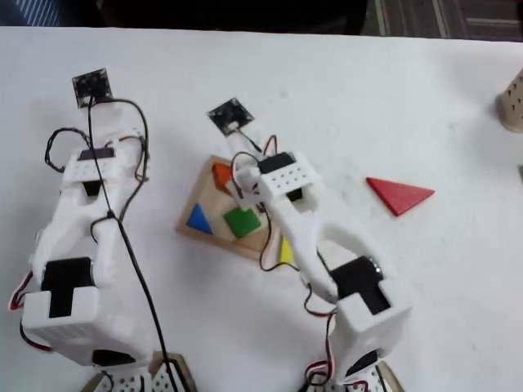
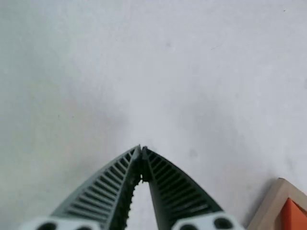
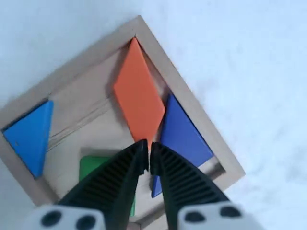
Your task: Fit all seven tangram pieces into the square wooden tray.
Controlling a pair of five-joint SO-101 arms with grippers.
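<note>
1. High view: The square wooden tray (image 1: 204,194) lies on the white worktop (image 1: 343,98) under the right arm (image 1: 306,237).
   - An orange parallelogram (image 1: 222,175), a light blue triangle (image 1: 198,219) and a green square (image 1: 242,221) lie inside it.
   - A yellow piece (image 1: 286,251) sits at the tray's near edge, partly hidden by that arm. You cannot tell whether it is seated.
   - The red triangle (image 1: 400,195) lies on the worktop, well apart from the tray.
   - The left arm (image 1: 82,229) stands beside the tray.
2. Left wrist view: The left end effector (image 2: 142,158) is clenched tip to tip and grasps nothing. It hangs over bare worktop, near one tray corner.
3. Right wrist view: The right end effector (image 3: 148,155) is clenched and empty. It is above the tray, with its tips at a corner of the orange parallelogram. A dark blue triangle (image 3: 184,136) lies just beside the parallelogram, against the rim.
4. Progress: Count four pieces in the tray. The red triangle is yet to be placed, and you should verify the yellow piece. Judge the task at roughly half complete.
</note>
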